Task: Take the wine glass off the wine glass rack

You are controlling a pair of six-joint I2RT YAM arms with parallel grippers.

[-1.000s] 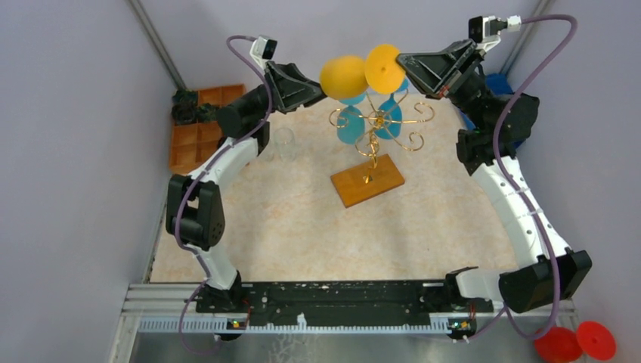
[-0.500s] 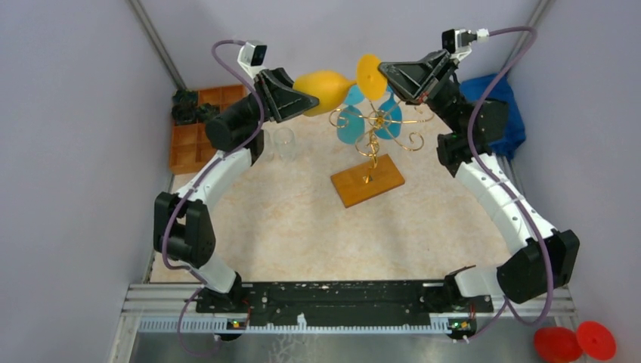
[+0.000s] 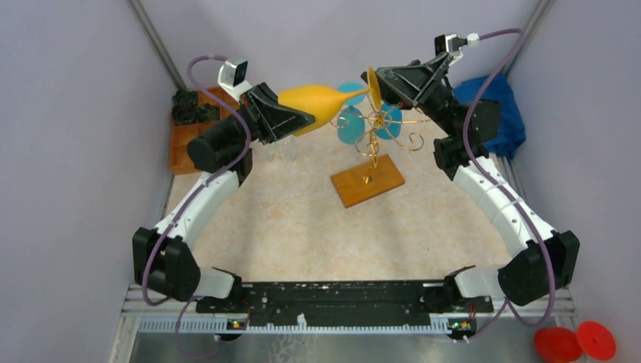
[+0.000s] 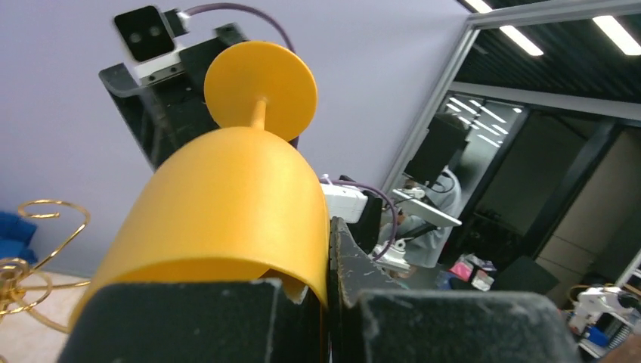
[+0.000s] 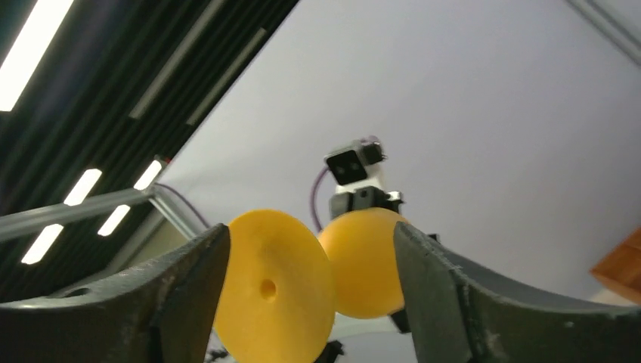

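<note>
Toward the upper left of the overhead view, your left gripper (image 3: 305, 119) is holding the yellow wine glass (image 3: 319, 102) by the lip of its bowl. Its jaws are pinching almost shut with the bowl wall between them, as the left wrist view shows. You are carrying the glass on its side, high above the bench, with the stem pointing right. Its foot (image 3: 373, 82) is hanging just above the wine glass rack (image 3: 374, 132) and, as far as I can judge, is touching none of the gold wire. At upper centre-right, your right gripper (image 3: 380, 80) is standing with its jaws wide open either side of the foot. Its wrist view is showing a gap only on the right, so it is gripping nothing.

I judge that you are in the lift-away step: the glass is looking free of the rack and is not yet set down. The next move is calling for a clean draw leftward, away from the curled arms and the blue glasses (image 3: 350, 125) hanging there, with the right jaws held wide so the foot is not snagging.

Across the speckled beige bench (image 3: 302, 227), an orange compartmented tray (image 3: 185, 144) is sitting at far left. A clear glass (image 3: 286, 150) is standing beside it, the rack's wooden base (image 3: 368, 180) is lying at centre, and a blue cloth (image 3: 495, 106) is bunching at right. Lilac walls are closing in the cell, and two red discs (image 3: 574, 342) are lying outside it at lower right.
</note>
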